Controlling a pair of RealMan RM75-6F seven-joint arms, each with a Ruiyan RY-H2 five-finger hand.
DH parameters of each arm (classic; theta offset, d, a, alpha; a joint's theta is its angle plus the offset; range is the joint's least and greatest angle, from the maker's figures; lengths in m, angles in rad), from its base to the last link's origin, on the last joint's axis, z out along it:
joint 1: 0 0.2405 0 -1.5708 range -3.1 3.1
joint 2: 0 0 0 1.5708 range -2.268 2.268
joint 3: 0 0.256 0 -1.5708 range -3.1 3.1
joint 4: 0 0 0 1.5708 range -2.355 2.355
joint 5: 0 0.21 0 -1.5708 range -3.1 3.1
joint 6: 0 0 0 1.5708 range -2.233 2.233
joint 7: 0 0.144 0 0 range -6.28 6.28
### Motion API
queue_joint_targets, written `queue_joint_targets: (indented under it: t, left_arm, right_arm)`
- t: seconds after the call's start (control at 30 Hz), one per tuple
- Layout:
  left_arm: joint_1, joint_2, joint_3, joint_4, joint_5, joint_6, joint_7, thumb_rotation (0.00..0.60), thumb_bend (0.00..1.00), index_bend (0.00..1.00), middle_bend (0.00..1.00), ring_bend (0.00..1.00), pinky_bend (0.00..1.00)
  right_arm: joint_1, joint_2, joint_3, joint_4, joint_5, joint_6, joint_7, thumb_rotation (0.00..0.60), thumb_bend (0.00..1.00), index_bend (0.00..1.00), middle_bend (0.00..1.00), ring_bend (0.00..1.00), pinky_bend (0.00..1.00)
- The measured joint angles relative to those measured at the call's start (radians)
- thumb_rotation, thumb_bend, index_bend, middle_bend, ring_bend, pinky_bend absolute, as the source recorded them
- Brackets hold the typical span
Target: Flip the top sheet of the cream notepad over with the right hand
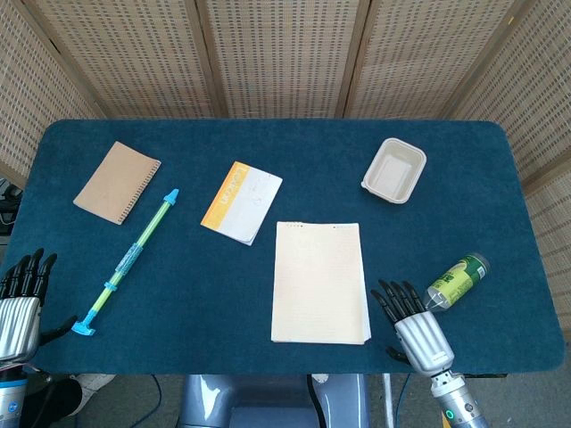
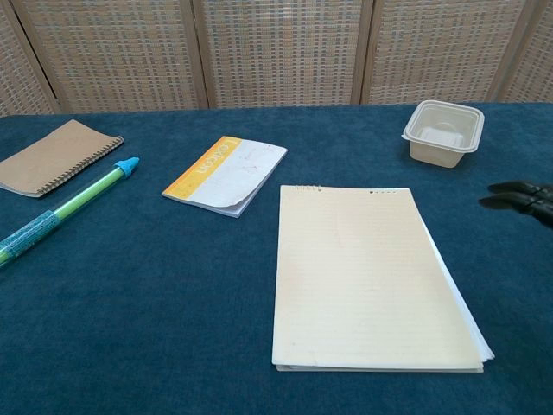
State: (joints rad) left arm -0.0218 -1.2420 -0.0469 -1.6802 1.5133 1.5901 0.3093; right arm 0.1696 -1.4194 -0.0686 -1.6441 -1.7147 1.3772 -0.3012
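Right hand [image 1: 417,328] beside cream notepad [image 1: 320,281], fingers [image 1: 393,298] spread, holding nothing, pointing forward

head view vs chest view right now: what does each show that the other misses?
Head view only: the left hand at the table's near left corner, open, holding nothing; the green-labelled bottle lying on its side just right of the right hand; the whole right hand, open, fingers spread, beside the cream notepad's lower right corner.

Chest view only: the fanned lower sheets along the notepad's right edge; of the right hand, just dark fingertips at the right border.

Both: notepad flat and unflipped, orange booklet, brown spiral notebook, green water squirter, empty tray.
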Motion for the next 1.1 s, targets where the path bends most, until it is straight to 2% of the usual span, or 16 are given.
queue_joint_targets:
  t: [0.23, 0.4, 0.67, 1.1]
  left_arm:
    - [0.0, 0.001, 0.0, 0.002, 0.0, -0.001, -0.002, 0.6, 0.0, 0.0, 0.0, 0.0, 0.09]
    - [-0.002, 0.001, -0.002, 0.002, -0.004, -0.004, -0.003, 0.6, 0.0, 0.0, 0.0, 0.0, 0.09]
    - [-0.002, 0.0, -0.002, 0.003, -0.004, -0.004, -0.003, 0.6, 0.0, 0.0, 0.0, 0.0, 0.09]
    - [-0.003, -0.002, -0.001, 0.002, -0.005, -0.006, 0.001, 0.6, 0.0, 0.0, 0.0, 0.0, 0.09]
  right_arm:
    - [0.016, -0.074, -0.01, 0.0, 0.007, -0.06, -0.029, 0.6, 0.24, 0.0, 0.0, 0.0, 0.0]
    - [0.024, -0.14, -0.011, 0.039, 0.027, -0.094, -0.028, 0.6, 0.35, 0.01, 0.0, 0.0, 0.0]
    - [0.039, -0.212, -0.002, 0.107, 0.049, -0.122, -0.009, 0.6, 0.36, 0.02, 0.0, 0.0, 0.0]
    - [0.054, -0.266, 0.016, 0.146, 0.1, -0.156, 0.005, 0.6, 0.37, 0.02, 0.0, 0.0, 0.0]
